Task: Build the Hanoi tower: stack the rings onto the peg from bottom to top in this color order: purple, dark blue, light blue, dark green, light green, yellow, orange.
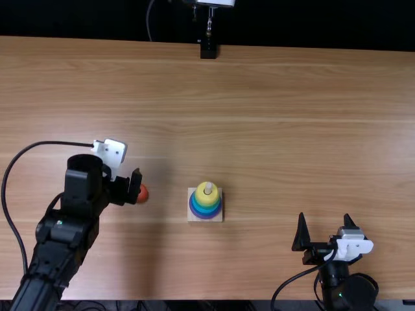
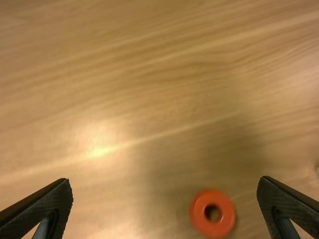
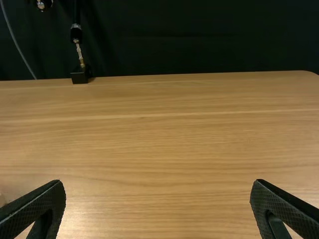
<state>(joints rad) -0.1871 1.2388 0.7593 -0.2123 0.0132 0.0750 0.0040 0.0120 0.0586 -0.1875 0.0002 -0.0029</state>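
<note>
In the top view my left gripper (image 1: 127,186) hangs over the table beside the orange ring (image 1: 142,193), which lies loose left of the peg stand (image 1: 216,219). Yellow (image 1: 203,196), light blue (image 1: 201,208) and purple (image 1: 205,216) rings can be made out on the stand, with the pale peg tip (image 1: 208,186) poking out. Seen from the left wrist, the open left gripper (image 2: 165,206) has the flat orange ring (image 2: 223,213) below and between its spread fingers. My right gripper (image 1: 325,227) stands open near the table's near edge; in its wrist view the gripper (image 3: 157,206) holds nothing.
A black mount (image 1: 208,50) with a metal rod stands at the table's far edge. Black cables curve beside both arms, and a dark curtain (image 3: 199,37) hangs behind the table.
</note>
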